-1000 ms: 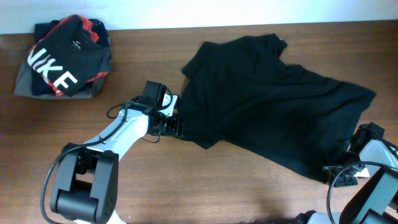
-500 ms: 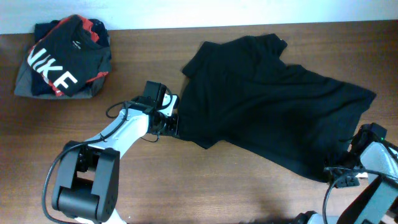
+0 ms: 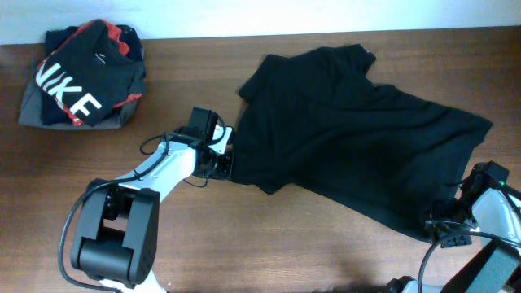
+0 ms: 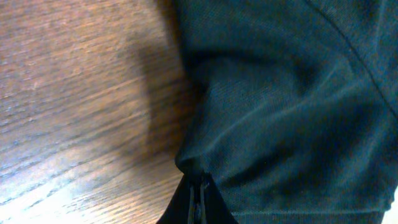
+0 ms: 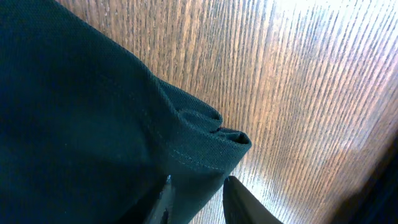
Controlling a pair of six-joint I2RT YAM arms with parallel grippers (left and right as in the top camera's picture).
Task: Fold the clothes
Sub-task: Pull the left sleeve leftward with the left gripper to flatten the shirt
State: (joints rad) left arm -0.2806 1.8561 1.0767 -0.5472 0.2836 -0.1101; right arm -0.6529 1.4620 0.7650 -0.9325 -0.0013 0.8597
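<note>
One black T-shirt (image 3: 350, 138) spread, long axis upper-left to lower-right.

The left end effector (image 4: 198, 198) is pinching the T-shirt (image 3: 350, 138) edge with fingers closed; the right end effector (image 5: 196, 198) is closing on its hem.

Wooden table (image 3: 269, 252) carries black T-shirt (image 3: 358, 146) and folded garment pile (image 3: 81, 77).

Brown wood-grain table (image 3: 269, 244); pale wall (image 3: 244, 16) along its far edge.
</note>
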